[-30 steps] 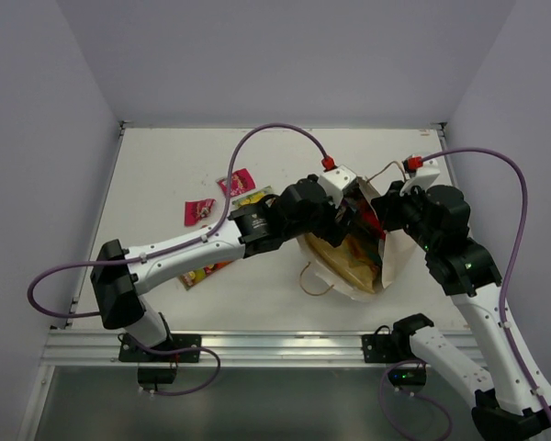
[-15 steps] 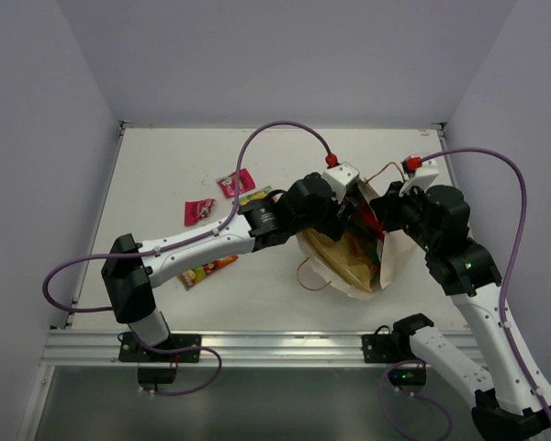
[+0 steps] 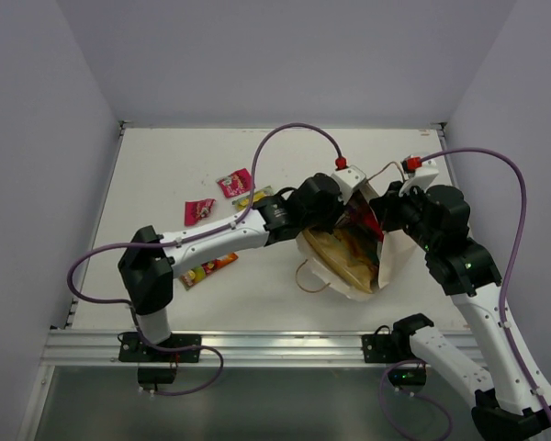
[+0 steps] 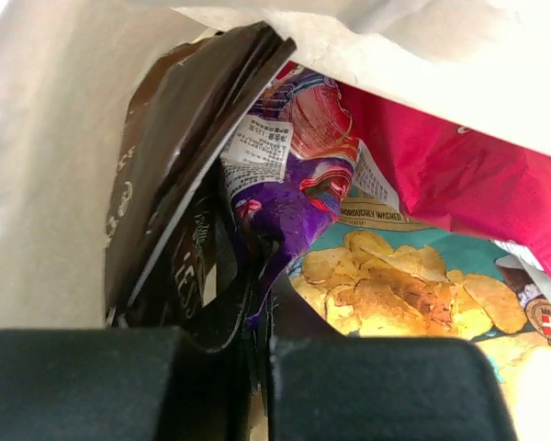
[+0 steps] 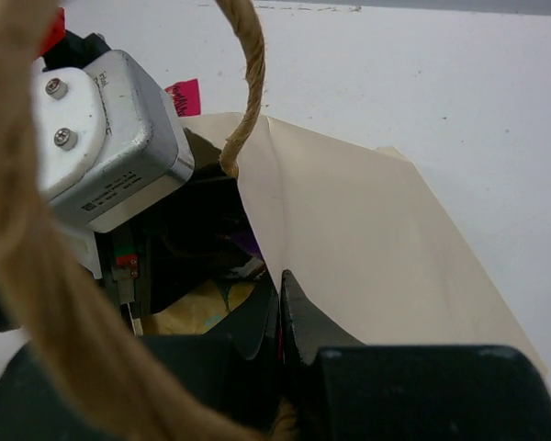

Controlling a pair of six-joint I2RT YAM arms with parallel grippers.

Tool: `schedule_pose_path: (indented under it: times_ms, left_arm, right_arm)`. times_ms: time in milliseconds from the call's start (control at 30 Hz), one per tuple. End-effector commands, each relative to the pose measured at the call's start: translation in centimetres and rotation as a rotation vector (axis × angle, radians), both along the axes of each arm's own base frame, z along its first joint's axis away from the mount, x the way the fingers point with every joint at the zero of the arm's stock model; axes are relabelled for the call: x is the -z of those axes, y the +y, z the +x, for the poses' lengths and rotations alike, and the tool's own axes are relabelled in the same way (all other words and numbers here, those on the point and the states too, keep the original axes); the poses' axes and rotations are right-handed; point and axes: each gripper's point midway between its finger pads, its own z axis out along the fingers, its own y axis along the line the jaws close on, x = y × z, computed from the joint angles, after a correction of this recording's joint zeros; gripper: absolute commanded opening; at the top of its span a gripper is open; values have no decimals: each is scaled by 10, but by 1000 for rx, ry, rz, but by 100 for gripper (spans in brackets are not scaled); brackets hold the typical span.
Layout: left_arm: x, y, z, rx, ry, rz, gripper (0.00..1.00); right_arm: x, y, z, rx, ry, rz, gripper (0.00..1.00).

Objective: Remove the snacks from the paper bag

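The paper bag (image 3: 397, 262) stands upright at mid-right, its mouth facing up. My left gripper (image 3: 349, 217) reaches inside it. In the left wrist view the left gripper (image 4: 264, 287) is shut on the lower edge of a purple packet (image 4: 289, 197). A dark brown pouch (image 4: 174, 156) lies to that packet's left, a red packet (image 4: 459, 175) above right and a chips packet (image 4: 395, 289) below. My right gripper (image 5: 280, 296) is shut on the paper bag's (image 5: 367, 248) upper rim, holding the mouth up. Its cord handle (image 5: 249, 83) hangs in front of the right wrist camera.
Several snacks lie on the table left of the bag: a pink packet (image 3: 234, 182), a red one (image 3: 199, 210), a green-yellow one (image 3: 251, 197) and an orange-yellow one (image 3: 208, 268). The bag's other handle (image 3: 312, 277) hangs out from its rim. Walls enclose the table on three sides.
My left arm has pushed further right into the bag and its jaws have gone from open to shut on the purple packet. The right arm and the bag have held still.
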Motion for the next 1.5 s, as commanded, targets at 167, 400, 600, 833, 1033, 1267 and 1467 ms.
schedule_pose_path:
  times_ms: [167,400,600,833,1033,1267,1467]
  left_arm:
    - [-156,34,-17,-16,-161,-251,0]
    - [-191,159,24,-421,-155,-267,0]
    - [-180,267,54,-698,-179,-244,0]
    - [-137,340,101,-856,-162,-152,0]
    - [-80,338,151,-845,-75,-175,0]
    - [37,401,178,-1053,103,-213,2]
    - [44,415,156,-1033,202,-246,76]
  right_arm:
    - [-5,-1,0,9,-22,6,2]
    - [0,-3,3,22,-13,-6,2]
    - [1,-4,2,24,-15,-10,2]
    - [-1,-4,2,18,-17,-11,2]
    - [0,-1,2,4,-13,-8,2]
    - [5,3,3,-16,-5,-11,2]
    - [5,2,4,-11,1,-16,2]
